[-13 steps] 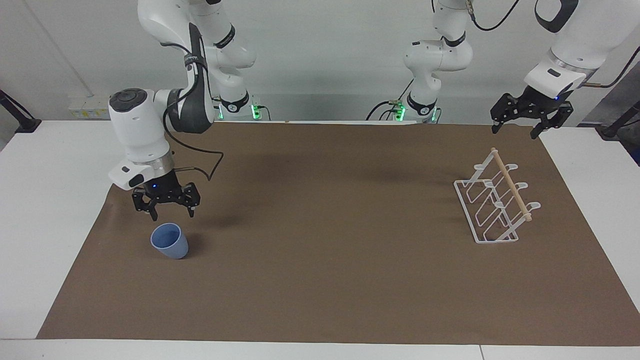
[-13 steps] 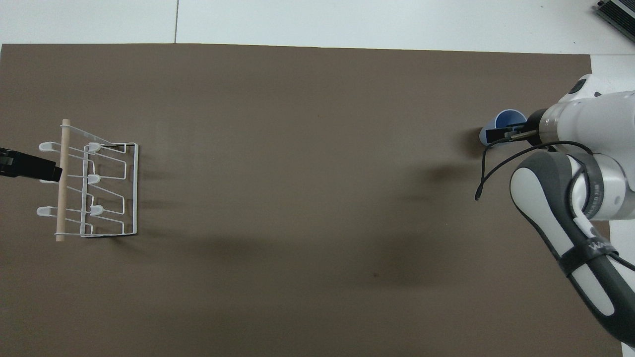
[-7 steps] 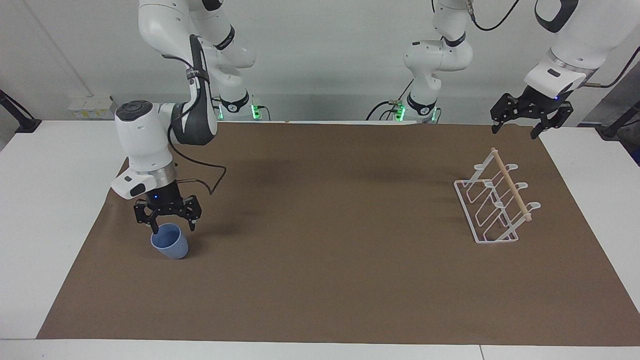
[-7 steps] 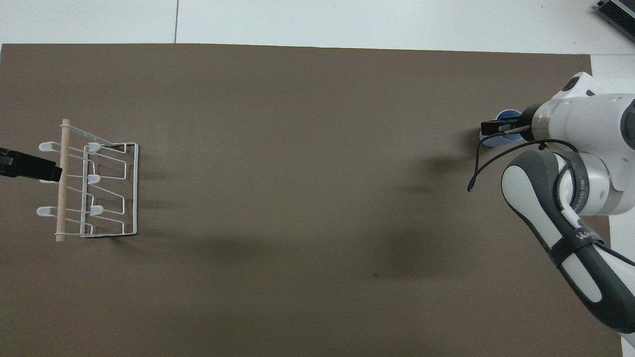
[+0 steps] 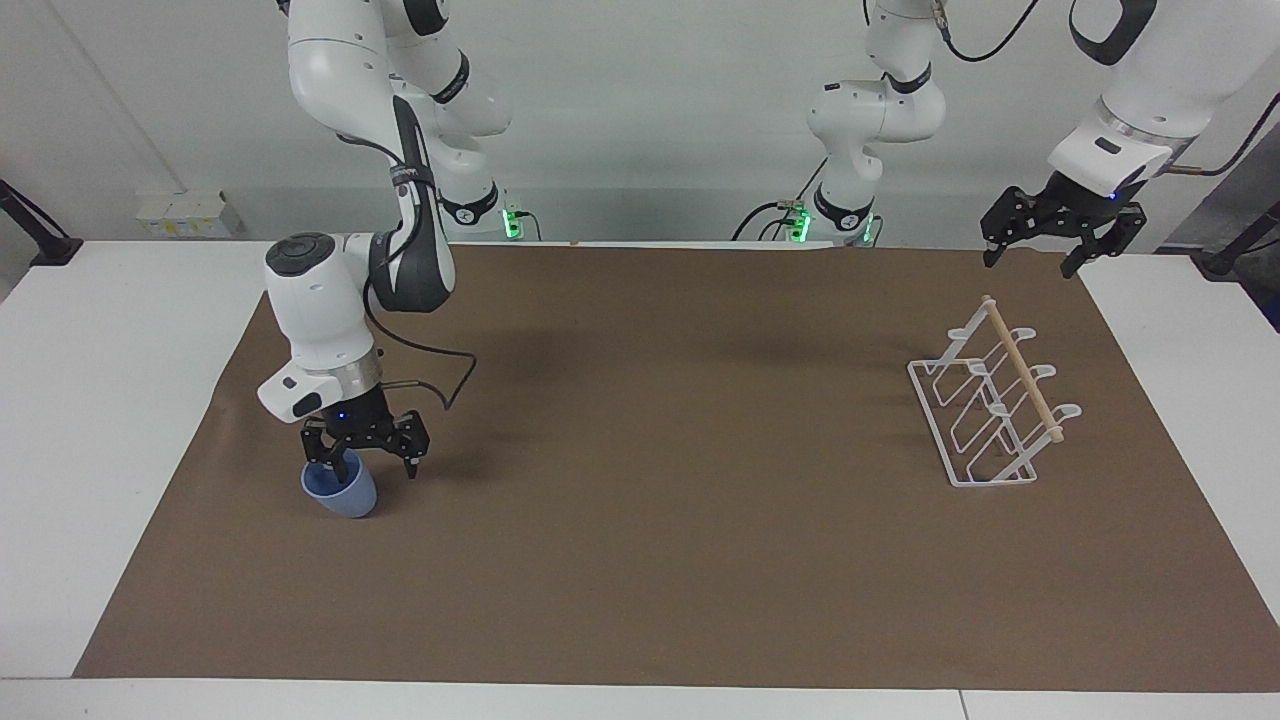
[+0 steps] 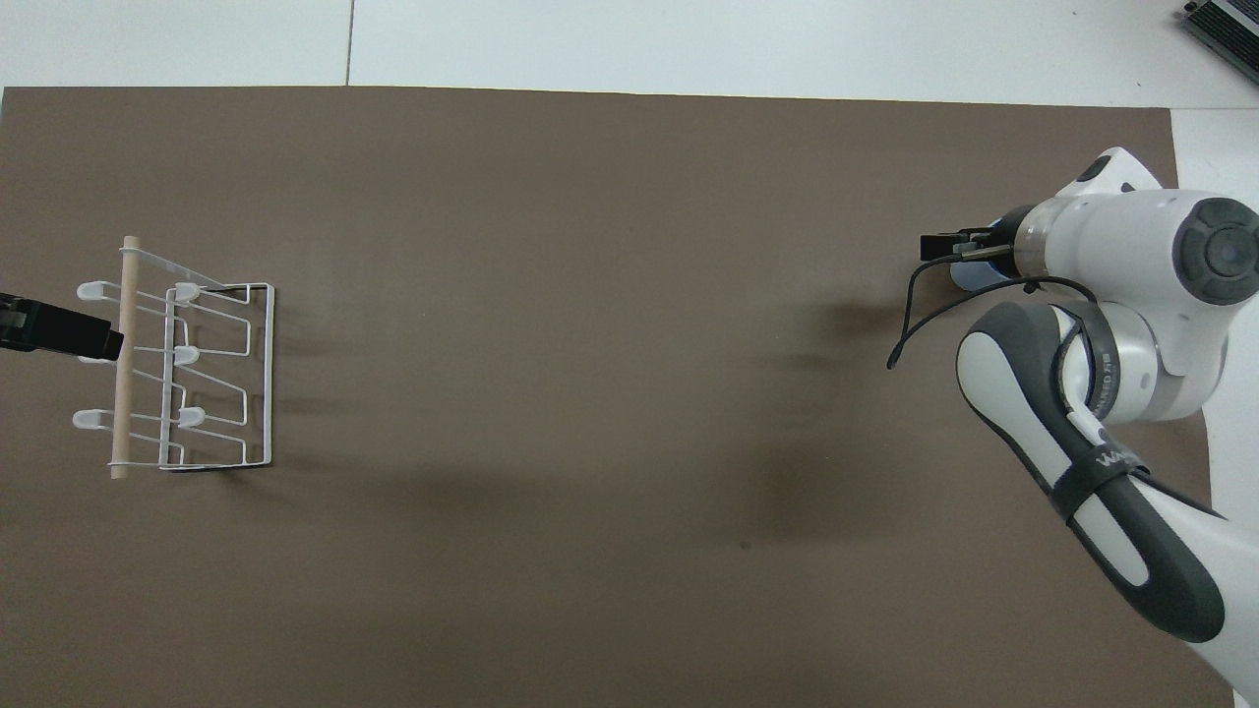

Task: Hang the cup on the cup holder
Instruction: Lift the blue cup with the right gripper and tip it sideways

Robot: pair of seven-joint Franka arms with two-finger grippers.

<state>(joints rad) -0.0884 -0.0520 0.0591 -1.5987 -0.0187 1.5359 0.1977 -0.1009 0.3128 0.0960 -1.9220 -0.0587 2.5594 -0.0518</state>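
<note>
Standing upright on the brown mat (image 5: 640, 560) at the right arm's end of the table, the cup (image 5: 344, 492) is a small light-blue tumbler, its long axis near vertical with a slight lean, rim upward and narrower base on the mat. Right gripper (image 5: 365, 464): lowered onto the cup's rim, jaws spread; one finger (image 5: 333, 465) reaches down into the cup's mouth, the other hangs outside the wall on the side toward the table's middle, clear of the mat. Whether either finger touches the wall cannot be told. In the overhead view the right gripper (image 6: 969, 258) and its white wrist cover nearly all of the cup (image 6: 972, 279), of which only a blue sliver shows. Cup holder (image 5: 990, 405): white wire rack on the mat at the left arm's end of the table, well apart from the cup; slanted frame with looped prongs, and a light wooden rod (image 5: 1022, 368) along its top. The rod's long axis runs toward and away from the robots, seen in the overhead view as a near-vertical line on the cup holder (image 6: 211, 379). Left gripper (image 5: 1050, 240): waiting in the air over the mat's edge, level with the rack from front to back, jaws spread and holding nothing; only its dark tip (image 6: 59, 332) enters the overhead view, over the rod.
</note>
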